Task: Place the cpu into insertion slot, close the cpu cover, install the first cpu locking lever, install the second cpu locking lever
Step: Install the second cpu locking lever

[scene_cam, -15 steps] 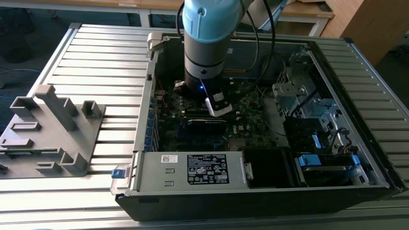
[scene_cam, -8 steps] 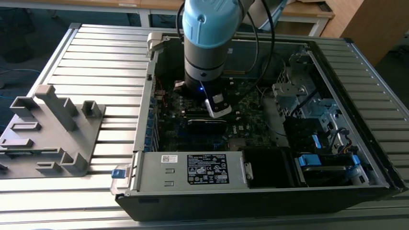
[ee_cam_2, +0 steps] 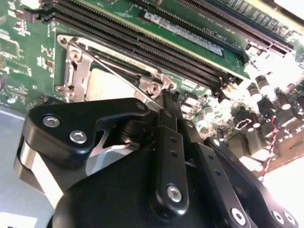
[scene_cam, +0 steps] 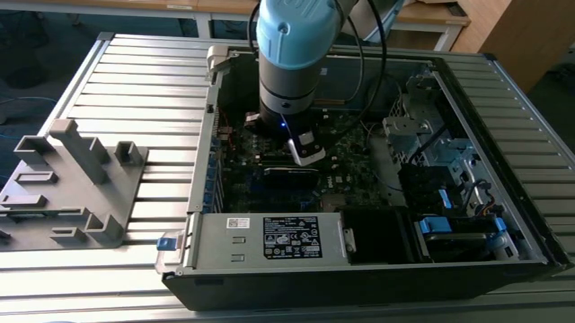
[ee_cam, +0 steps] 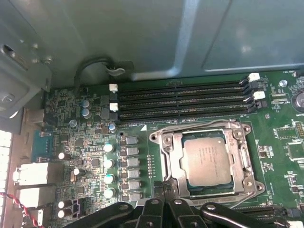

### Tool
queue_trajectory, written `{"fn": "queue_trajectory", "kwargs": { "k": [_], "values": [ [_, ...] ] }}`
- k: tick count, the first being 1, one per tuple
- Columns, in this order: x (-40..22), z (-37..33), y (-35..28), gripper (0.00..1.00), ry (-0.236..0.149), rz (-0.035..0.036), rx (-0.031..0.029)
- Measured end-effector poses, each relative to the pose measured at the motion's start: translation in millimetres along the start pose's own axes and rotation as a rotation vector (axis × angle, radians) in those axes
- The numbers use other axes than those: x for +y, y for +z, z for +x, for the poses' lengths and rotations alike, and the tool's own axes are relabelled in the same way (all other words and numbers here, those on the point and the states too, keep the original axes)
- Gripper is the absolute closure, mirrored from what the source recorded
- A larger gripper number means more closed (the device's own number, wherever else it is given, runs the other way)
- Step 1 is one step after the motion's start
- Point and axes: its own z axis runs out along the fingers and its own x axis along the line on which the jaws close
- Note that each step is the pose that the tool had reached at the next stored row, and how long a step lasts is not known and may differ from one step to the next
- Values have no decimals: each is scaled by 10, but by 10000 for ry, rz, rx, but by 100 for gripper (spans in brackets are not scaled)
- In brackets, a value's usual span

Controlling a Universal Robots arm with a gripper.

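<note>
The cpu (ee_cam: 209, 159) lies flat in the insertion slot (ee_cam: 258, 186), its dull silver top up. The cpu cover (ee_cam: 172, 159) is down around it as a shiny frame. My gripper (ee_cam: 164, 187) is shut, with its black fingertips pressed together at the socket's edge. In the second wrist view a thin wire locking lever (ee_cam_2: 118, 76) slants across the cpu cover (ee_cam_2: 76, 71) and the cpu (ee_cam_2: 102, 83) and ends right at my gripper (ee_cam_2: 164, 99). I cannot tell whether the tips clamp it or only touch it. In the exterior view my gripper (scene_cam: 306, 156) reaches down onto the motherboard (scene_cam: 351, 134).
The open computer case (scene_cam: 269, 269) stands on a ribbed metal table (scene_cam: 134, 81). Four black memory slots (ee_cam: 180, 99) run beside the socket. Capacitors (ee_cam: 109, 164) and rear port blocks (ee_cam: 33, 173) sit nearby. A grey plastic fixture (scene_cam: 77, 182) rests at the exterior view's left.
</note>
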Motion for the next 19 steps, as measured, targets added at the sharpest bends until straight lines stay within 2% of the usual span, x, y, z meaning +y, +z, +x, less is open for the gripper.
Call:
{"fn": "queue_trajectory", "kwargs": {
  "k": [10,19],
  "values": [
    [81,6,-259,89,10,6,1],
    [127,5,-404,89,25,16,-5]
  ]
}}
